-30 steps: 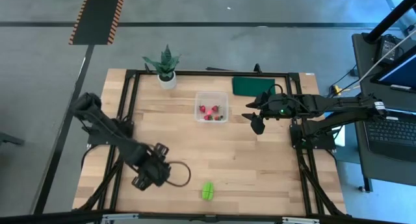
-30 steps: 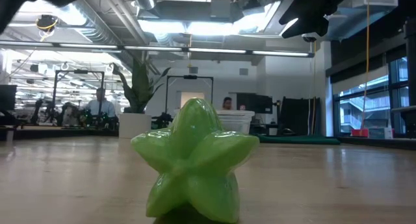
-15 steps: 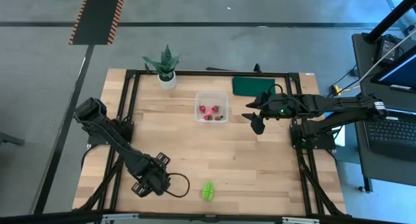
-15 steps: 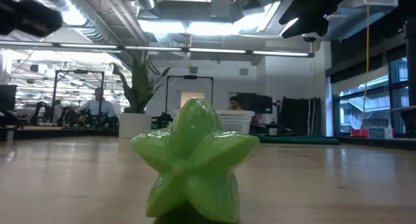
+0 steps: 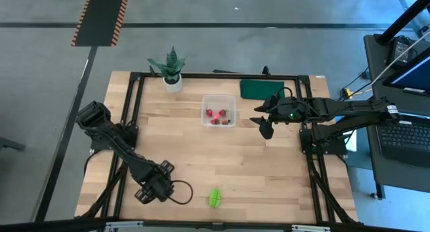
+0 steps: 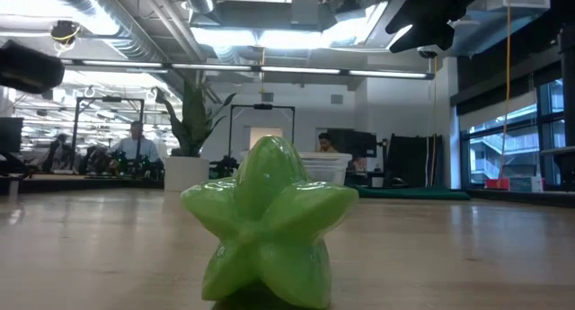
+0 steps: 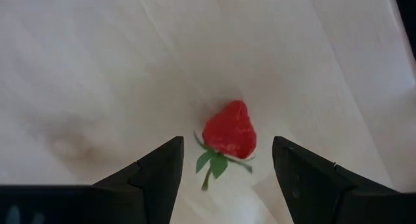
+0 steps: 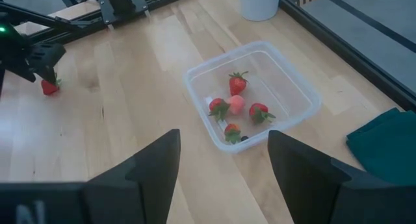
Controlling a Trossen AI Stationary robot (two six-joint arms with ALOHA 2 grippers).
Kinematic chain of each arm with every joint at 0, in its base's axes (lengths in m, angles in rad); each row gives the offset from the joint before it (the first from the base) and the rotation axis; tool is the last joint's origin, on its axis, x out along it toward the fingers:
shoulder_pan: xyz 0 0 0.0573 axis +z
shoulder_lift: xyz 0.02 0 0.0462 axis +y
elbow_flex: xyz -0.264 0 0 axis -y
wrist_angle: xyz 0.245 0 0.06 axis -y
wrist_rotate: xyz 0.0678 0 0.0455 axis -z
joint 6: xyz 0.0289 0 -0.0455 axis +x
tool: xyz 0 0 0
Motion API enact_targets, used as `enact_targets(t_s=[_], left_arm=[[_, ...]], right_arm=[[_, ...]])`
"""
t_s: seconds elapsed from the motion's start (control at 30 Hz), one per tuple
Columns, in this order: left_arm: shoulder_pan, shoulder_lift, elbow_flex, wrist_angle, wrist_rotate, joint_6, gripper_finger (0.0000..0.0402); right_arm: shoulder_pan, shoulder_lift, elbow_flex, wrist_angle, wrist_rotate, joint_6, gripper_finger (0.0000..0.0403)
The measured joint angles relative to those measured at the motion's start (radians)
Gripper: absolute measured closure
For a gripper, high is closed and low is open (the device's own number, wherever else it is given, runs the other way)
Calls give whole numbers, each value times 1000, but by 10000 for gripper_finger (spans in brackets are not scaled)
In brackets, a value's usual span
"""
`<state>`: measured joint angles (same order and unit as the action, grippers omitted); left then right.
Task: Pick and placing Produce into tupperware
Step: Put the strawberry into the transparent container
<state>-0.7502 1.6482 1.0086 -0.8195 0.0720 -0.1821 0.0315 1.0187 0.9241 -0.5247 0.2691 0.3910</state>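
A red strawberry (image 7: pixel 229 130) with green leaves lies on the wood near the table's near-left part. My left gripper (image 7: pixel 226 147) is open above it, one finger on either side, apart from it. In the high view this gripper (image 5: pixel 154 187) hides the berry; the right wrist view shows the berry (image 8: pixel 49 86) below it. The clear tupperware (image 5: pixel 219 111) sits at the table's middle-far part and holds several red berries and a pinkish one (image 8: pixel 238 104). The lime-green star-shaped piece (image 5: pixel 214 197) rests on the table near the near edge. My right gripper (image 5: pixel 267 128) hangs open, right of the box.
A spiky plant in a white pot (image 5: pixel 172 72) stands at the far edge, and a dark green pad (image 5: pixel 259 89) lies far right. Black frame rails (image 5: pixel 127 124) border the table. Bare wood lies between the box and the green piece. People show in the room beyond.
My left gripper has moved toward the table's near edge and come down over the lone strawberry. The berries, the green piece and the box have stayed where they were.
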Motion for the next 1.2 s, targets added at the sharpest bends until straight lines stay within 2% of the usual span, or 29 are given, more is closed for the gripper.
enact_targets(t_s=[0.17, 0.53, 0.87, 1.03, 1.2], left_arm=[[0, 0, -43, 93, 22, 1, 174], [0, 0, -103, 148, 22, 0, 176], [0, 0, -113, 174, 21, -1, 202], [1, -2, -152, 236, 18, -75, 209], [1, -2, -154, 239, 18, -79, 209]], right_arm=[[0, 0, 0, 0, 0, 1, 169], [0, 0, 0, 0, 0, 1, 169], [0, 0, 0, 3, 0, -1, 169], [0, 0, 0, 5, 0, 0, 169], [0, 0, 0, 6, 0, 9, 169]])
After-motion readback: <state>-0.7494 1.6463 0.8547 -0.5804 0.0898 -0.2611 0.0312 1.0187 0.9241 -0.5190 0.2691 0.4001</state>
